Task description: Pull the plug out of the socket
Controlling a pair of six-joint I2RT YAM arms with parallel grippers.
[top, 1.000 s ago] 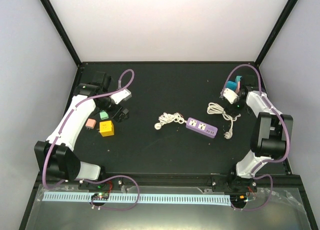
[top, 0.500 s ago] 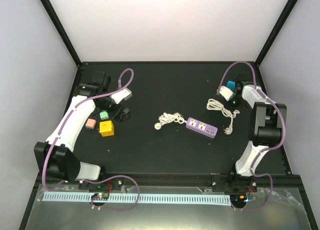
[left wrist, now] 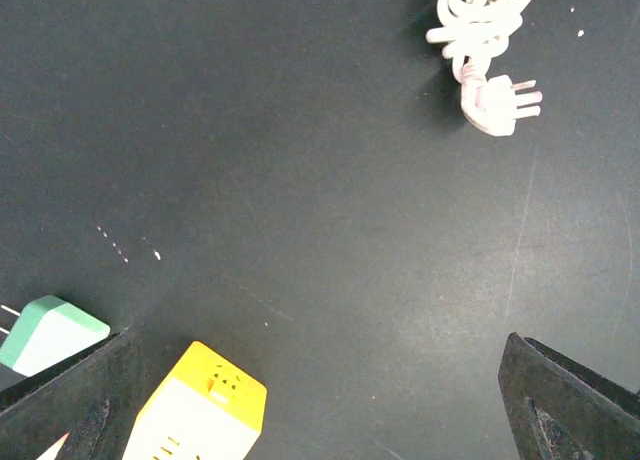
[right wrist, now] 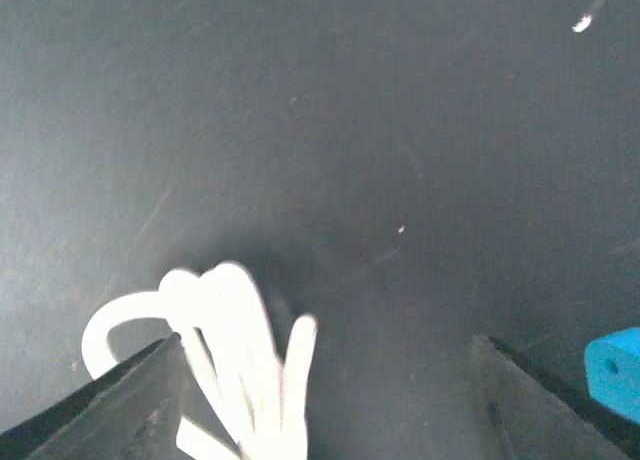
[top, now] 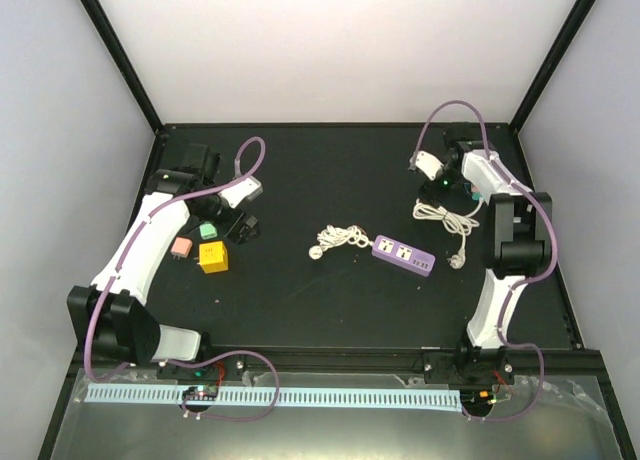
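Observation:
The purple socket strip [top: 403,254] lies mid-table, and both its sockets look bare. A bundled white cord [top: 341,238] ends in a white plug [top: 316,251] to the strip's left; the left wrist view shows that plug [left wrist: 497,106] lying prongs out. A second white cord [top: 443,218] ends in a plug [top: 458,262] just off the strip's right end. My right gripper [top: 443,191] hovers open over that cord's coil [right wrist: 238,365], which shows blurred by its left finger [right wrist: 110,405]. Far to the left, my left gripper [top: 246,227] stands wide open and holds nothing.
A yellow socket cube [top: 213,257], a green adapter [top: 208,230] and a pink one [top: 181,247] sit by the left gripper. The left wrist view shows the cube [left wrist: 198,412] and green adapter [left wrist: 50,332]. A blue block [right wrist: 615,370] lies right of the right gripper.
My right arm has swung toward the back and left, over the blue and pink blocks and over the right cord's coil. The left arm has stayed put.

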